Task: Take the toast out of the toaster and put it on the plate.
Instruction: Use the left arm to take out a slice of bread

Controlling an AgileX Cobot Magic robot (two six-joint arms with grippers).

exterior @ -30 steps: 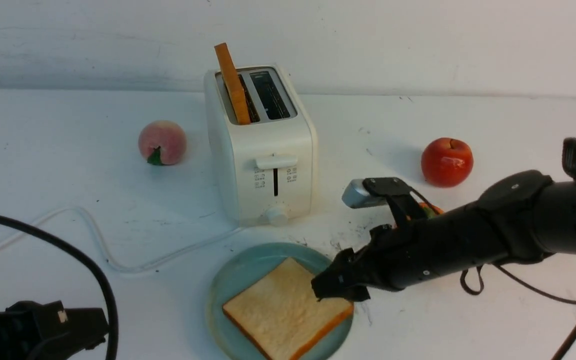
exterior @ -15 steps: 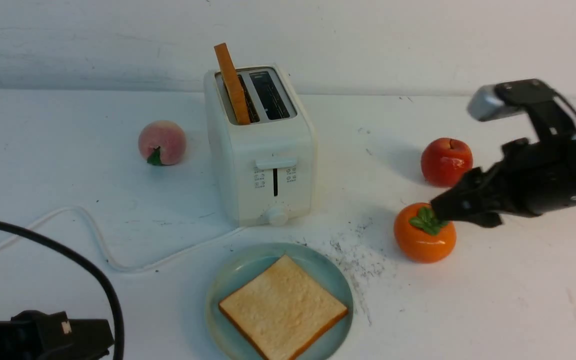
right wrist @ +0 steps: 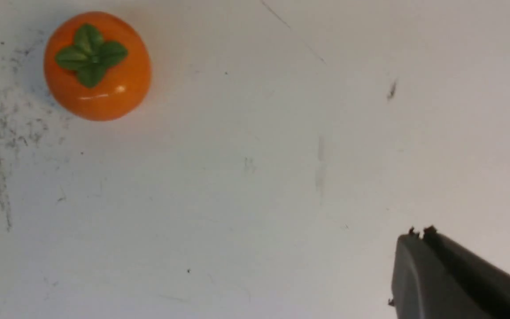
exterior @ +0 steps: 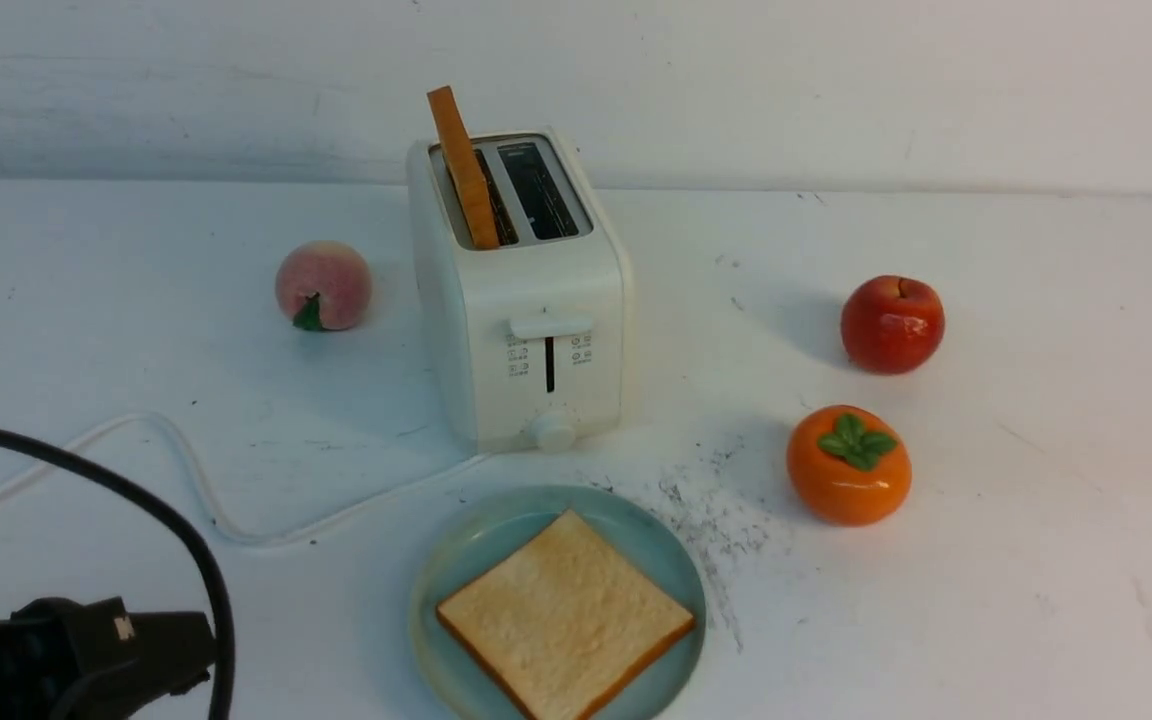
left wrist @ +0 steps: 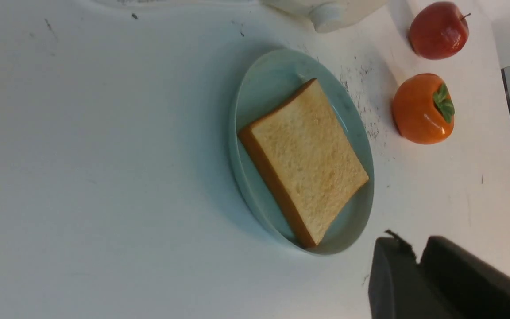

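Left wrist view: plate lies near left gripper.

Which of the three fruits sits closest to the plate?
The orange persimmon with the green leafy cap, just right of the plate. The red apple and the pink peach lie farther back.

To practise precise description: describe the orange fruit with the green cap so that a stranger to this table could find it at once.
Start at the cream-white toaster mid-table and look to its right, where two round fruits sit apart. The persimmon is the one nearer the camera, in front of the red apple. It alone is orange with a green leafy cap.
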